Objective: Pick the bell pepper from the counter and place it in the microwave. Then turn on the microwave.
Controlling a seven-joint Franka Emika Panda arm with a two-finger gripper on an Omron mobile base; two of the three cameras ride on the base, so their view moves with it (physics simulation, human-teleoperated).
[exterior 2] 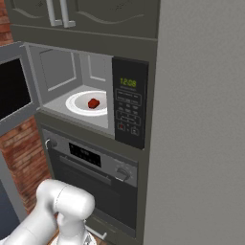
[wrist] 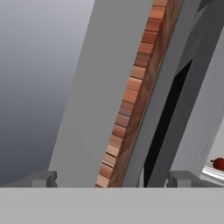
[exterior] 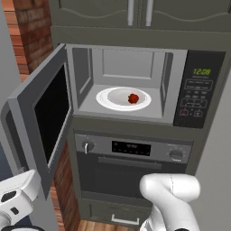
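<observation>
The microwave [exterior: 178,63] stands with its door [exterior: 45,113] swung wide open to the left. Inside, the small red bell pepper [exterior: 133,98] rests on the white round plate [exterior: 113,100]; both also show in the right base view, pepper [exterior 2: 94,103] on plate [exterior 2: 76,103]. The black keypad panel [exterior: 197,90] with green digits is on the right side. My gripper [wrist: 113,179] is open with nothing between its fingertips [wrist: 43,178]. It is low and left of the open door, looking along the door's edge, with the pepper [wrist: 218,164] at the far right. The counter is out of view.
A knobbed oven [exterior: 131,149] sits directly under the microwave, with a drawer [exterior: 124,219] below it. Dark cabinets [exterior: 135,13] hang above. A brick wall [exterior: 34,31] stands behind the open door, and a tall grey panel [exterior 2: 201,119] rises to the right.
</observation>
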